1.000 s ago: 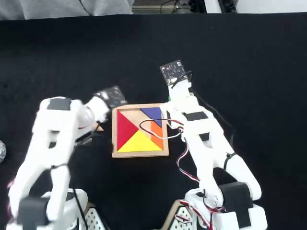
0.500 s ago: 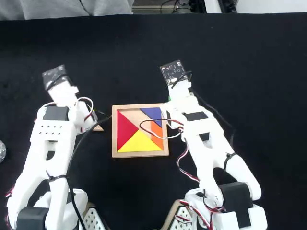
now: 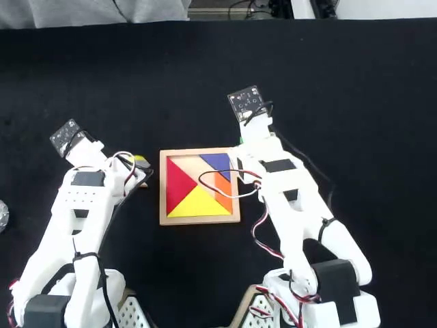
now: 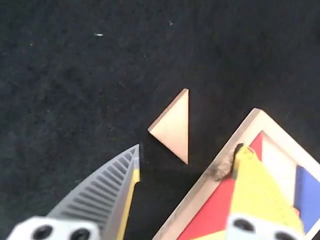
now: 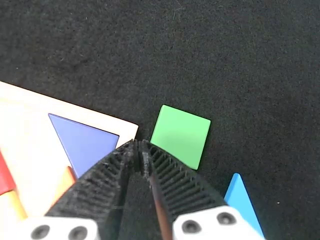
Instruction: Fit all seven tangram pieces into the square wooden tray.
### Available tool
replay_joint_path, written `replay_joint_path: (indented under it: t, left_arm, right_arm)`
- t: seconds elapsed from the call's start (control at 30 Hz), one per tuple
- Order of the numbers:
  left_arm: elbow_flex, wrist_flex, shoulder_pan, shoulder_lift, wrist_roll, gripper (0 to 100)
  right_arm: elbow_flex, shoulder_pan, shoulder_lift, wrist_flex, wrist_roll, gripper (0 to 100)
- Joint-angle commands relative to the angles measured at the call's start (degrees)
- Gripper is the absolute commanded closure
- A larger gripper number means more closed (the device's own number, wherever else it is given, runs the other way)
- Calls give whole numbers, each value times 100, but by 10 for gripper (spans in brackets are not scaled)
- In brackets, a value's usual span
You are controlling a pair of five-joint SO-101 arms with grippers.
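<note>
Swinging out from over the square wooden tray (image 3: 200,219) within the last second, the left arm has straightened, and its left gripper (image 4: 188,150) now hangs at the tray's nine o'clock, just outside the rim. Its fingers are spread wide on either side of the small bare-wood triangle (image 4: 172,127), which lies flat on the black cloth, near the tray but apart from it. I judge this to be the line-up for picking that piece, with no grip made yet. Inside the tray nothing has shifted: the large red triangle (image 3: 179,183), large yellow triangle (image 3: 198,205), orange piece (image 3: 222,186) and purple-blue triangle (image 3: 217,161) sit as before, leaving bare wood near twelve o'clock. Farther off, at about one o'clock, the right gripper (image 5: 140,146) has stayed put, pinched closed on nothing, over the tray's corner. The green square (image 5: 181,135) and light blue triangle (image 5: 245,200) wait outside, so three pieces remain.
</note>
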Motion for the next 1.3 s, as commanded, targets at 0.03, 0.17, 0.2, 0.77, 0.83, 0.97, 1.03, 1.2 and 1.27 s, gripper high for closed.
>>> replay_joint_path:
  t: [0.03, 0.17, 0.2, 0.77, 0.83, 0.97, 1.03, 1.2, 1.27]
  left_arm:
    - [-154, -141, 48, -97, 431, 698]
    - [-321, -132, -180, 70, 501, 698]
    - [-418, -105, -215, 229, 501, 698]
    - [-1692, 202, -198, 2259, 686, 702]
    - [-1842, 229, -189, 2532, 677, 734]
    - [-2149, 237, -189, 3051, 554, 783]
    - [-2246, 246, -180, 3174, 519, 783]
    - [-2290, 422, -154, 3174, 510, 787]
    - [-2290, 448, -48, 3174, 510, 787]
  right_arm:
    - [-22, 53, -268, -88, -53, 987]
    - [-22, 53, -268, -97, -53, 987]
    - [-22, 53, -268, -97, -53, 987]
    - [-22, 53, -268, -97, -53, 987]
    - [-22, 53, -268, -97, -53, 987]
    - [-22, 53, -268, -97, -53, 987]
    - [-22, 53, -268, -97, -53, 987]
    - [-22, 53, -268, -97, -53, 987]
    - [-22, 53, -268, -97, -53, 987]
